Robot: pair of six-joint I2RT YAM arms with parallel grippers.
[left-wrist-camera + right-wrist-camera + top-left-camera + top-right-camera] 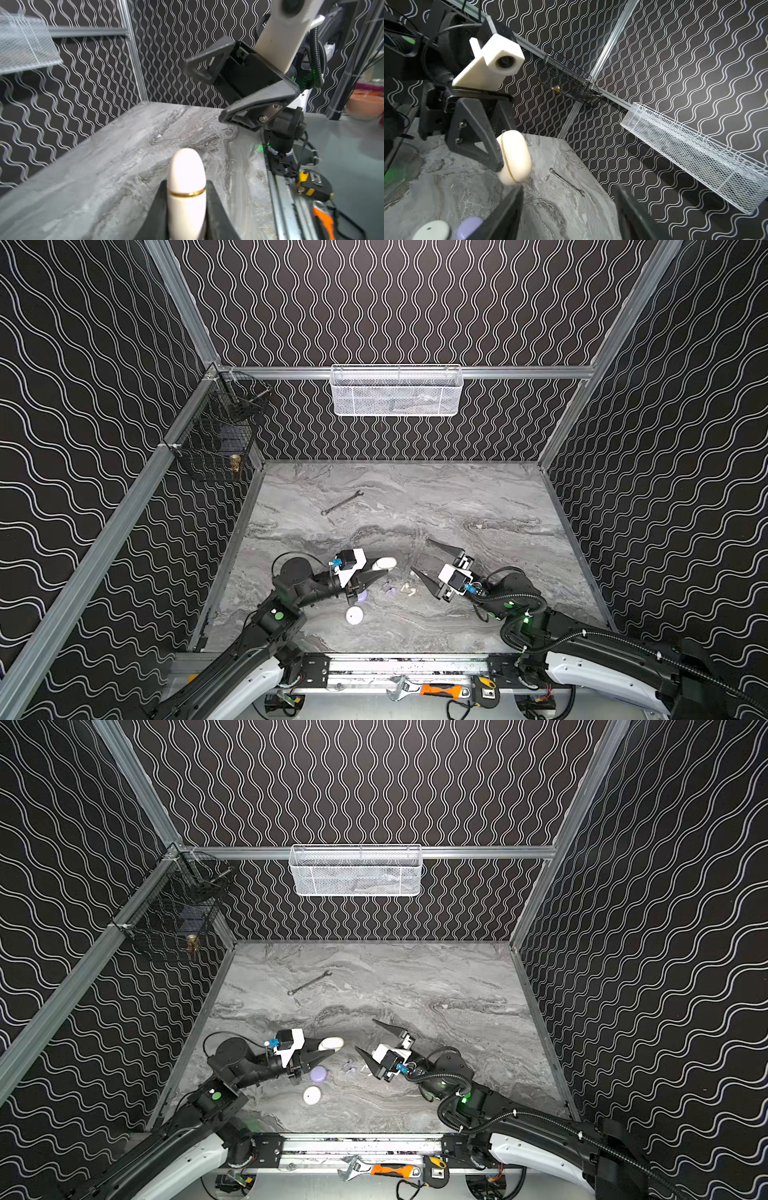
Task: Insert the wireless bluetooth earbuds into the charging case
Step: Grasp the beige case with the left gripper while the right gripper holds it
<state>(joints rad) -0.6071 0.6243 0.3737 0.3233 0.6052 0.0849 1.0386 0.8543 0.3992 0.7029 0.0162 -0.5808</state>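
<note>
Grey marble counter [457, 497], black wavy-line walls all round.

Places below are as seen in a top view, near to far:
- Lower centre, closest to the front rail: white round case [354, 615], flat on the counter, shut.
- Just above it: lilac case [363, 596], half hidden under the left arm [299, 576].
- To its right, mid-frame: wireless bluetooth earbuds [406, 589], loose on the counter. The lilac ones sit toward the left arm and the white ones toward the right arm [511, 593]. Too small to count reliably.
- Left jaws are pinching the cream charging case [384, 563], which sticks out past the tips. Its long axis runs along the jaws and points frame-right. The gold seam in the left wrist view reads closed, so the lid looks shut. The case appears lifted off the counter.
- Right jaws are spread wide and empty, with the tips facing frame-left. The case nose sits level with their gap, near but apart.

Key relation: the earbuds lie just below the line between the two sets of jaws, and the lower right tip ends just up-right of the white ones. The right arm is nearer and free. My read is that the lid needs opening before any insert, and the right arm does it.

Far: wrench [341, 502] at the upper left of the counter, well apart. White mesh basket [395, 390] on the back wall, black wire basket [220, 427] on the left wall.
</note>
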